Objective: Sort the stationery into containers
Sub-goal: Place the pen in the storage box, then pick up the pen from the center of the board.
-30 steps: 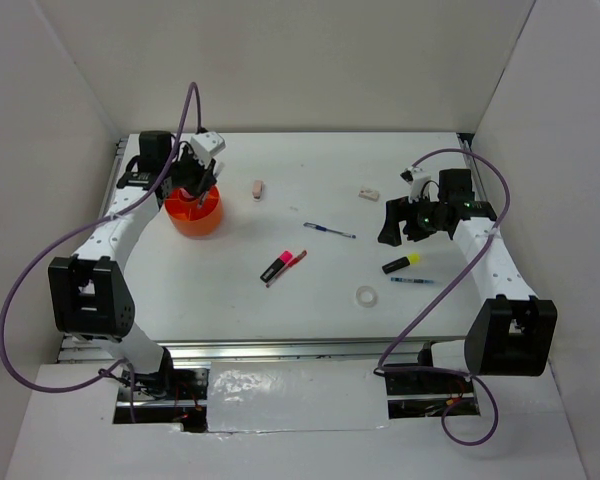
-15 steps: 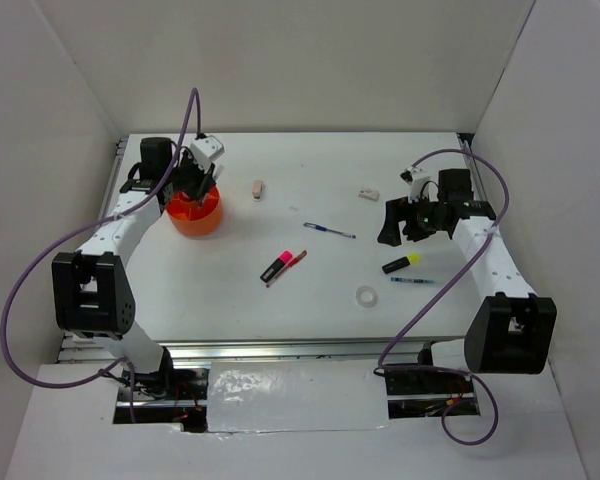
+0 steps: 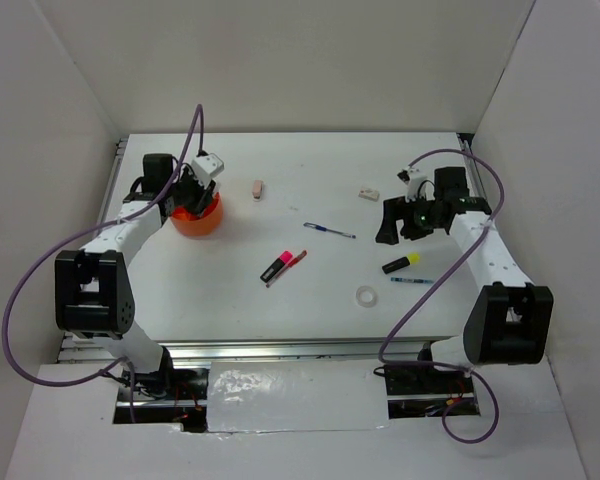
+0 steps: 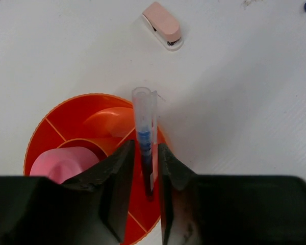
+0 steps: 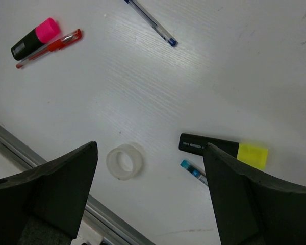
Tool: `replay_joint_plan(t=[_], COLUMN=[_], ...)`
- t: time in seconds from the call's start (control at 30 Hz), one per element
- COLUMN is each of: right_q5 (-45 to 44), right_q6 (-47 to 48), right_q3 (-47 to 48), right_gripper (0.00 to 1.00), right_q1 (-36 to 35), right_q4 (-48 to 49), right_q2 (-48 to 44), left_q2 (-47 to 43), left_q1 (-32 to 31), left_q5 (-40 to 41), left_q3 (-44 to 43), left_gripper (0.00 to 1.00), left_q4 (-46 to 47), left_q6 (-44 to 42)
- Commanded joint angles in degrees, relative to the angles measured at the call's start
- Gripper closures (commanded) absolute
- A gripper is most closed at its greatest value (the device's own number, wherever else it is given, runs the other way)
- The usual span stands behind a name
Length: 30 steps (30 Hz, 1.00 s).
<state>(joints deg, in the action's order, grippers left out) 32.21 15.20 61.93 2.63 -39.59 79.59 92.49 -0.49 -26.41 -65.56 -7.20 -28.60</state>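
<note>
The left end effector (image 4: pixel 145 148) is clamped narrowly on a thin blue pen (image 4: pixel 143 117). The pen stands nearly upright between the jaws, its lower end inside the rim of the orange tub (image 4: pixel 104 120). Whether the tip touches the tub floor cannot be told. A pink-capped glue stick (image 4: pixel 64 161) already sits in a neighbouring compartment.

The right end effector (image 5: pixel 150 148) hangs spread wide over the desk (image 3: pixel 230 300) with nothing in it.

By my reading the sort is at an early stage: one item is binned, and one is at the point of being dropped but not yet released. Left on the desk are:
- a pink stapler (image 4: pixel 163 25) just beyond the tub
- a pink highlighter (image 5: pixel 34 37) touching a red pen (image 5: pixel 51 47)
- a second blue pen (image 5: pixel 149 21)
- a clear tape ring (image 5: pixel 125 161)
- a yellow-black highlighter (image 5: pixel 222 148) with a third blue pen (image 5: pixel 193 171) just beside it
- a white eraser (image 3: pixel 368 194) near the far edge

Against a second ago, the left wrist has sunk and leaned over the tub, so it now hides more of the orange. The right wrist has drawn slightly toward the far edge. The loose items lie where they were.
</note>
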Motion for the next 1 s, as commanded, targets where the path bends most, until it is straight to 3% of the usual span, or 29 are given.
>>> replay_joint_plan(t=[0.0,0.2,0.23,0.43,0.53,0.63,0.97], right_q5=[-0.7,-7.0,-7.8,-13.7,-14.5,-16.1,-17.9], right_q6=[-1.3,-1.1,-0.8,1.8,3.5,5.8,9.2], right_q3=[4.1,11.7,13.1,28.2,33.8,37.0,41.3], right_gripper=[0.10,0.20,0.27,0.41,0.44,0.44,0.47], right_q1=[-2.0,-9.0,-9.8,-15.5,-17.5,-19.2,-22.7], right_q4=[1.9,2.1,1.5,-3.5,-5.9,-7.2,-8.6], right_q2=[1.4,9.2,12.5,27.6,33.9,38.7,45.5], left_q2=[-2.9,-5.9,-6.3,-10.5,-13.3,-15.8,-20.2], left_q1=[0.2,0.3,0.2,-0.3,-1.4,-2.2,-2.9], left_q5=[-0.6,-1.7,-2.7,-5.0,-5.1,-4.9,-4.5], left_q3=[-0.7,-6.7,-7.7,-11.3,-9.9,-7.7,-2.9], left_gripper=[0.61,0.42,0.41,0.40,0.39,0.31,0.31], left_q4=[3.8,-0.4,-1.1,-7.9,-10.0,-11.3,-13.4], left_q6=[-0.9,2.1,2.8,6.4,6.5,6.4,7.0])
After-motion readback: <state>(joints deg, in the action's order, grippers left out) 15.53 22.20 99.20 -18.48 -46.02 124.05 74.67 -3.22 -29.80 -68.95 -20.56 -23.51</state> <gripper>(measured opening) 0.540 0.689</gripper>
